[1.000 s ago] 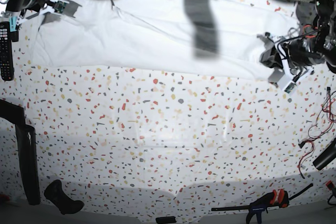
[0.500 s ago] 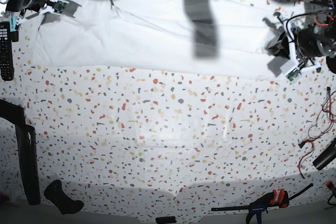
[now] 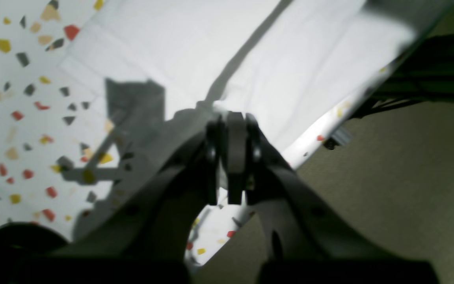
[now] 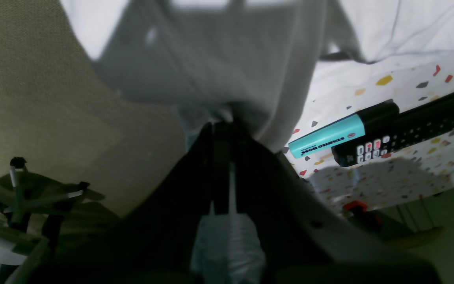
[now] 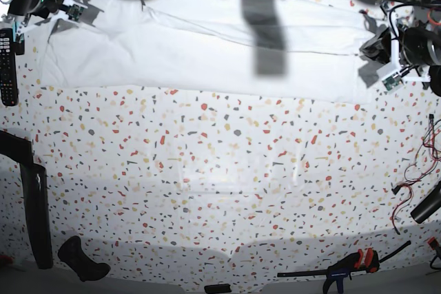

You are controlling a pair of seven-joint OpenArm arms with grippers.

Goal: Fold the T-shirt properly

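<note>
Large plain white soft cloth T-shirt [image 5: 207,46] lies stretched along far edge of speckled white table [image 5: 220,184]. Left gripper [image 3: 230,118] and right gripper [image 4: 223,118]: jaws closed, each pinching shirt edge. Cloth light, limp, wrinkles easily; you grip at corners, keep tension even.

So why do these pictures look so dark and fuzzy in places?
Base view: a dark shadow bar crosses the T-shirt, and the edges bulge like a fisheye. Left wrist view: close parts blur. Right wrist view: the cloth sits in grey shade.
</note>
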